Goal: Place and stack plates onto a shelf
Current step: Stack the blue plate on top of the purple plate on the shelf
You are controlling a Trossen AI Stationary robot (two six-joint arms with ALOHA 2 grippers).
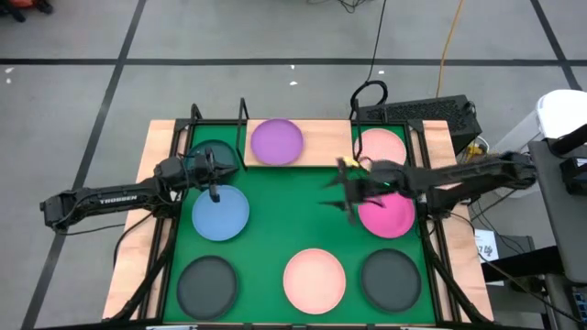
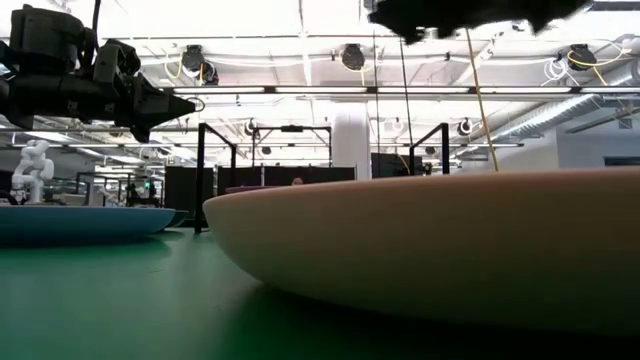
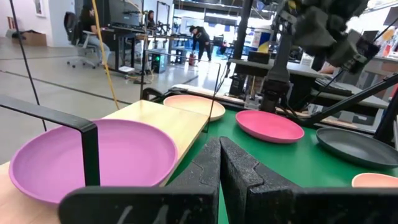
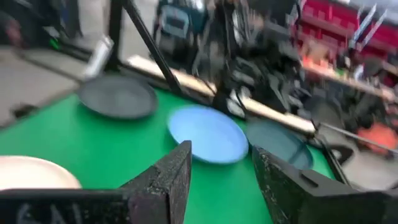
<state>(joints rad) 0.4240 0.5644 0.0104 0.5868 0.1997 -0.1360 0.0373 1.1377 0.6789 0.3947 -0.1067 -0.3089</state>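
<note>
The shelf (image 1: 321,142) is a light wooden board along the table's far edge. A purple plate (image 1: 277,142) lies flat on it. On the green mat lie a blue plate (image 1: 220,213), a dark teal plate (image 1: 209,154), a magenta plate (image 1: 385,215), two dark grey plates (image 1: 206,282) (image 1: 390,278) and two light pink plates (image 1: 314,278). My left gripper (image 1: 218,174) hovers shut between the teal and blue plates. My right gripper (image 1: 335,188) hangs open above the mat, left of the magenta plate, and holds nothing.
Black metal rods (image 1: 243,119) rise around the shelf and along the table's sides. In the left wrist view one black rod (image 3: 90,152) stands in front of the purple plate (image 3: 93,158). Bare green mat (image 1: 293,211) lies between the blue and magenta plates.
</note>
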